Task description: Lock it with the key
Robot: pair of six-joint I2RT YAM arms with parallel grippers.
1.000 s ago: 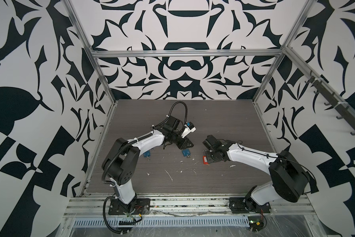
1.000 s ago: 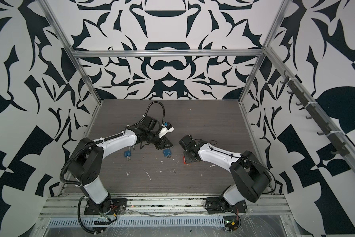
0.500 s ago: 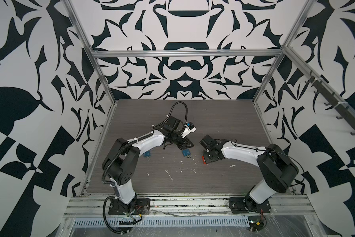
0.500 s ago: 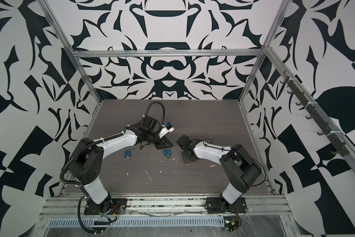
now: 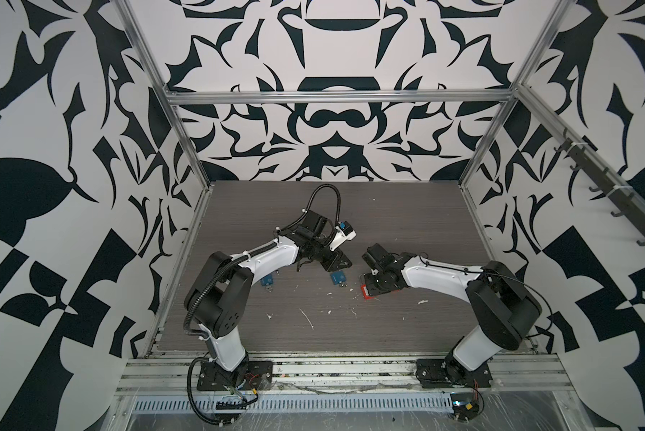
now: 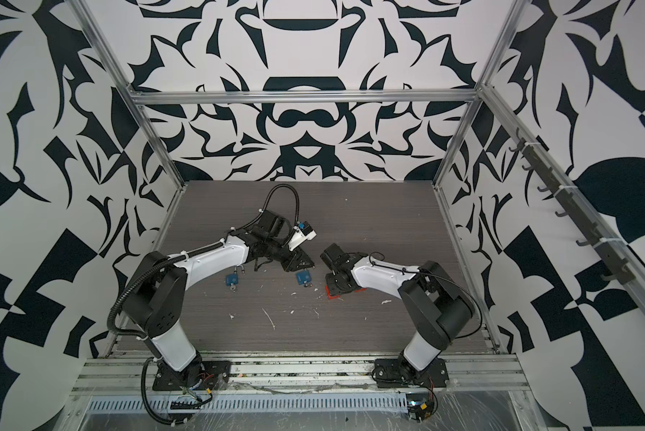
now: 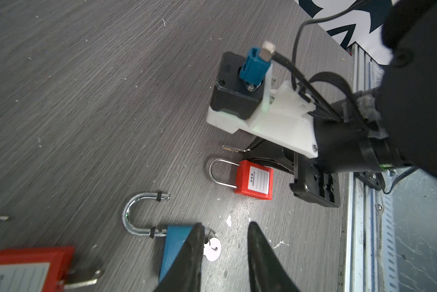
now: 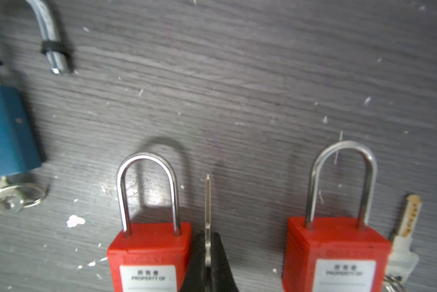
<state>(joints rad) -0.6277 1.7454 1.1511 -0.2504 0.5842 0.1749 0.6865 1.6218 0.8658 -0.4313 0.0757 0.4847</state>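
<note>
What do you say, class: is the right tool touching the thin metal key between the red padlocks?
Touching. The right wrist view shows the right tool clamped shut on the key, whose blade sticks out ahead of it.

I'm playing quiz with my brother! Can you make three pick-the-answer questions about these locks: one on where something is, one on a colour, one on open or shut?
1. Where is the key that the right jaws pinch?
A) between two red locks
B) on the metal rail
C) on the wall

2. What colour is the lock with the open loop by the left jaws?
A) red
B) blue
C) green

3. How do the left jaws stand?
A) shut on a key
B) shut on a red lock
C) apart, nothing between

Answers:
1 A, a red lock lies on each side of it.
2 B, the blue lock's loop end hangs free.
3 C, bare table shows in the gap.
</note>
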